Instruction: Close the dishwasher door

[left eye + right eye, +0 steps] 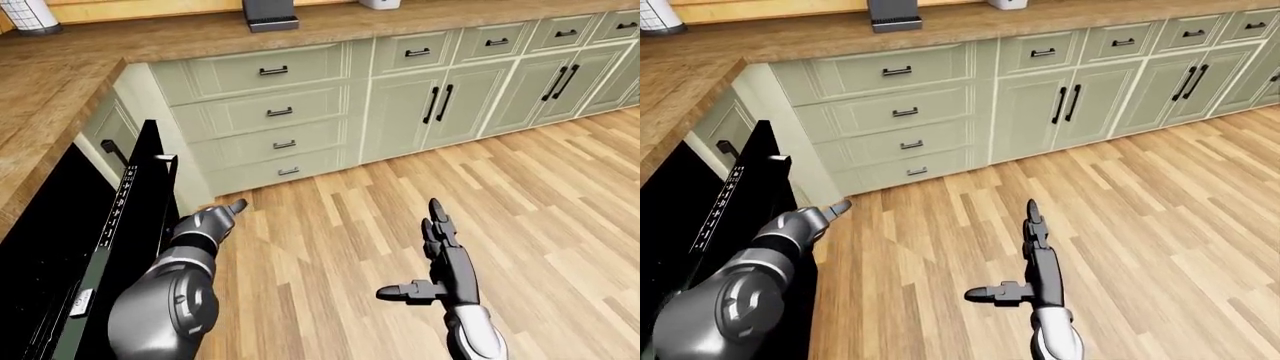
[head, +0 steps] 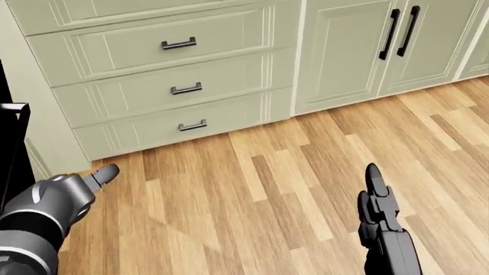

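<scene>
Dishwasher door (image 1: 140,225) black, ajar, tilted out at left edge of left-eye view, control strip along top edge, bar handle on outer face. Left hand (image 1: 212,223) just beside door's outer face near handle; one finger extended toward drawers (image 1: 275,112), other fingers hidden, touch with door unclear. Right hand (image 1: 440,251) spread over wood floor (image 1: 540,202), fingers straight, thumb out sideways, holding nothing, well apart from door.
</scene>
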Motion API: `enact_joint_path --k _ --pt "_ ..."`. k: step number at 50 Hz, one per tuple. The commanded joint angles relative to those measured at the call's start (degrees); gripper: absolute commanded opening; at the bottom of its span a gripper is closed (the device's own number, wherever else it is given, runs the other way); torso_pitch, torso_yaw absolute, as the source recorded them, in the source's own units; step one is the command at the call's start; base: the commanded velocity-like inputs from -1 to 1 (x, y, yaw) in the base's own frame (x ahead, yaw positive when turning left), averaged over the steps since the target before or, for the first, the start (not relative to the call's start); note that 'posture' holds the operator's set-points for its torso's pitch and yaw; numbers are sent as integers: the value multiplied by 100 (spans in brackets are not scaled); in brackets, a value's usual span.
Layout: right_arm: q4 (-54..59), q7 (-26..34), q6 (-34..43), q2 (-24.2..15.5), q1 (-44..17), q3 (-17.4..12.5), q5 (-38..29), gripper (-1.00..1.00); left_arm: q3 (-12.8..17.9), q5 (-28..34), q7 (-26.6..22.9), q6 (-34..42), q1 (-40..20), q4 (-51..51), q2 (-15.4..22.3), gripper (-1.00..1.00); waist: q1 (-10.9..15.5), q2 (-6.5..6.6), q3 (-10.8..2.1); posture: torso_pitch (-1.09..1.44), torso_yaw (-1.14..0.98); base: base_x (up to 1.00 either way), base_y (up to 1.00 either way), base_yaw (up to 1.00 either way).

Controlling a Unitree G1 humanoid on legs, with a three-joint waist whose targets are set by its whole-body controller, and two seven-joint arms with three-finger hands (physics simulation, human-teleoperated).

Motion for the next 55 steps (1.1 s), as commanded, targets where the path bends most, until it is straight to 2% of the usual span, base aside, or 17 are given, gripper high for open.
enact_joint_path --k 1,7,11,31,55 --pt "-251 -6 -173 -9 -82 2 12 100 -7 116 319 -126 -81 -130 232 100 68 5 -101 0 0 0 0 0" --pt "-178 -11 -263 -5 -69 10 16 100 -13 145 289 -140 -44 -128 273 100 62 21 -99 0 0 0 0 0" --pt "-217 -16 -214 -6 -84 19 19 100 -87 302 90 -157 20 -127 298 100 63 29 -95 0 0 0 0 0" --pt "-154 -8 -212 -15 -151 11 80 100 16 516 -112 -83 130 -127 477 100 73 28 -73 0 0 0 0 0" --pt "-205 -14 -205 -8 -133 30 95 100 114 507 -144 -98 242 -126 669 100 68 57 -65 0 0 0 0 0"
